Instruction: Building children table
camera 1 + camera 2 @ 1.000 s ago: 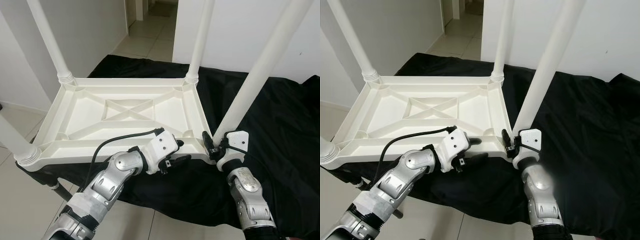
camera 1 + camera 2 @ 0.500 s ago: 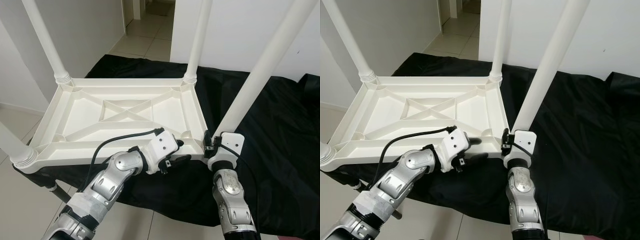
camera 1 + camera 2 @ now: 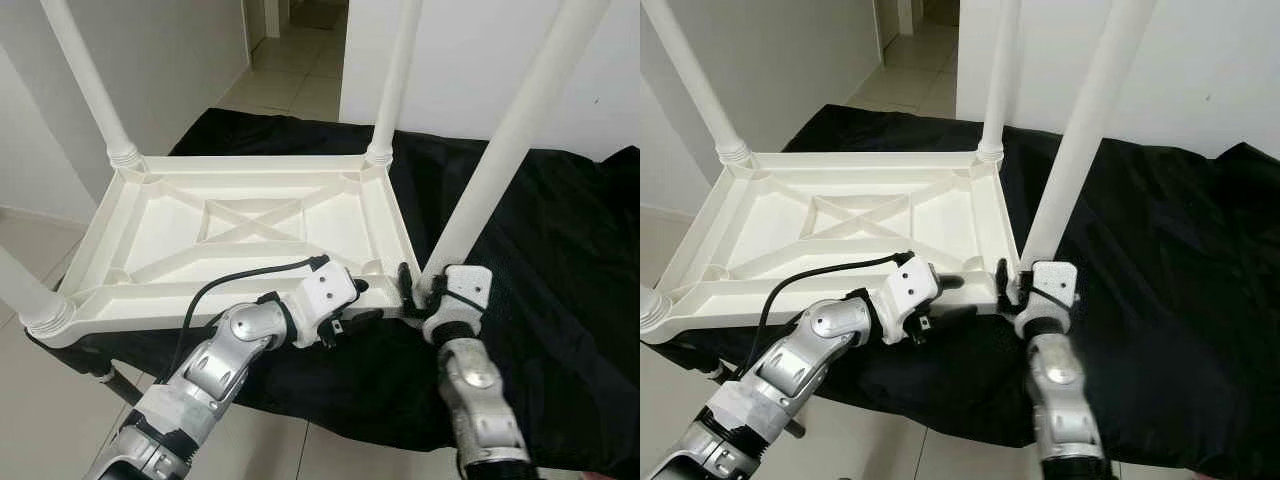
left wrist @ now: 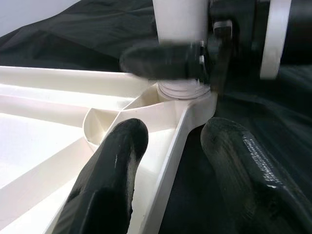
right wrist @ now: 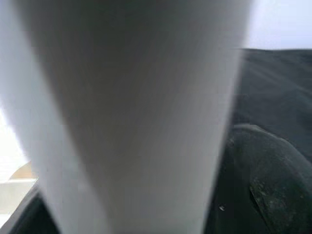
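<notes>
Item: white plastic children's table point(image 3: 250, 225), lying upside down on a black cloth point(image 3: 560, 230), legs pointing up. Right gripper point(image 3: 420, 290) is open around the base of the near white tubular leg point(image 3: 480, 200) at its corner socket. Left gripper point(image 4: 170, 156), fingers spread, is straddling the table rim just beside that socket.

Risk: the leg is possibly seating crooked or popping out if twisted off-axis; the tabletop may be sliding on the cloth.

Surroundings: three other white legs point(image 3: 395, 80) standing well apart; tiled floor point(image 3: 300, 70) beyond.

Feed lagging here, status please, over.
Right gripper open around near-right leg base. Left gripper straddling tabletop rim, open. Nothing in the way.
</notes>
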Available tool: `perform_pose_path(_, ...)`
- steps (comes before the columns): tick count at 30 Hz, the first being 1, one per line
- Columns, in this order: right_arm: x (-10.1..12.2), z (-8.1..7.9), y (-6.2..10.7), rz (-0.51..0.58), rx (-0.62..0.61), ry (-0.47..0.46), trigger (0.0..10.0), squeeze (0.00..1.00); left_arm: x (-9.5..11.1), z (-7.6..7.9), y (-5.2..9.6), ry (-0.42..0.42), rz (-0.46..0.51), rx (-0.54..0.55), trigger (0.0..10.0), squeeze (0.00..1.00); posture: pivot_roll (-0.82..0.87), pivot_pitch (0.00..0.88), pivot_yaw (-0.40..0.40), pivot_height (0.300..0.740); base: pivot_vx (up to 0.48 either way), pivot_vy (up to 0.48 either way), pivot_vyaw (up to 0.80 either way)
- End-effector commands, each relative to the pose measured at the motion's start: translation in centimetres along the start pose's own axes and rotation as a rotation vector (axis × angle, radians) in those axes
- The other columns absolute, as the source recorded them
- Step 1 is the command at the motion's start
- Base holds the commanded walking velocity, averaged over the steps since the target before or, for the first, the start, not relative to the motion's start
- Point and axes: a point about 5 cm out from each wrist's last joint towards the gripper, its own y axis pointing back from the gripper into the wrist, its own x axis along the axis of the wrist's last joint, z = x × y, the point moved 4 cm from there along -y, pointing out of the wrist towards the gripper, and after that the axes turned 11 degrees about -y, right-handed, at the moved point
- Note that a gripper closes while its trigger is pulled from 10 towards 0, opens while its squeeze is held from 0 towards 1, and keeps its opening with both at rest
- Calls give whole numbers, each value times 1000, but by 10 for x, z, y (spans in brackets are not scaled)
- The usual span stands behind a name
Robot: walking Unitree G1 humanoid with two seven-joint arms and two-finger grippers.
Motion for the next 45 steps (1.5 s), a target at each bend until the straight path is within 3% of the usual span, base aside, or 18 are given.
perform_pose_path(1, -4, -1, 0, -17, 43, -7, 10000, 27, 0, 5, -1, -7, 8, -57, 10000, 0, -29, 34, -5, 740, 0, 0, 0)
perform_pose_path(3, -8, 1, 0, -44, 135, 10, 10000, 0, 0, 4, -1, -8, 8, -57, 10000, 0, -28, 34, -5, 740, 0, 0, 0)
perform_pose_path(6, -9, 2, 0, -56, 166, 10, 10000, 0, 1, 4, -1, -9, 9, -57, 10000, 0, -28, 34, -5, 740, 0, 0, 0)
perform_pose_path(9, -8, -4, 0, -78, 327, 30, 10000, 0, 1, 6, -1, -8, 11, -62, 10000, 0, -25, 36, -6, 740, 0, 0, 0)
perform_pose_path(18, -4, -5, -5, -97, 427, 79, 9843, 0, 0, 7, 2, -16, 6, -74, 10000, 0, -15, 42, -10, 740, 0, 0, 0)
perform_pose_path(19, -2, -6, -6, -104, 463, 78, 9137, 0, 0, 7, 3, -19, 3, -77, 10000, 0, -12, 42, -10, 740, 0, 0, 0)
perform_pose_path(20, 0, -7, -8, -107, 491, 90, 3647, 0, -1, 8, 4, -24, -3, -83, 10000, 0, -10, 42, -12, 740, 0, 0, 0)
perform_pose_path(22, 0, -7, -8, -107, 491, 90, 3647, 0, -1, 8, 4, -24, -3, -83, 10000, 0, -10, 42, -12, 740, 0, 0, 0)
perform_pose_path(23, 2, -7, -9, -110, 518, 97, 863, 0, -2, 9, 5, -28, -6, -89, 10000, 0, -10, 43, -13, 740, 0, 0, 0)
perform_pose_path(24, 2, -7, -9, -110, 518, 97, 863, 0, -2, 9, 5, -28, -6, -89, 10000, 0, -10, 43, -13, 740, 0, 0, 0)
perform_pose_path(25, 3, -7, -9, -111, 534, 103, 0, 0, -3, 9, 6, -30, -9, -93, 10000, 0, -10, 44, -13, 740, 0, 0, 0)
perform_pose_path(35, -3, -1, -1, -141, 540, 84, 0, 0, -1, 13, 5, -26, -2, -100, 10000, 0, -23, 60, -16, 740, 0, 0, 0)
perform_pose_path(36, -4, -1, 0, -143, 530, 82, 3490, 0, -1, 14, 4, -24, 0, -103, 10000, 0, -25, 61, -20, 740, 0, 0, 0)
perform_pose_path(37, -4, -1, 1, -141, 519, 83, 10000, 0, -1, 15, 4, -23, 1, -104, 10000, 0, -25, 59, -23, 740, 0, 0, 0)
perform_pose_path(40, -5, -2, 1, -138, 487, 81, 10000, 0, -1, 15, 3, -23, 3, -104, 10000, 0, -24, 54, -31, 740, 0, 0, 0)
perform_pose_path(43, -6, -1, 0, -109, 342, 90, 10000, 0, 1, 16, 0, -21, 11, -92, 10000, 0, -18, 40, -43, 740, 0, 0, 0)
perform_pose_path(45, -6, 0, 1, -101, 314, 97, 10000, 0, 1, 16, -1, -21, 12, -90, 10000, 0, -15, 39, -46, 740, 0, 0, 0)
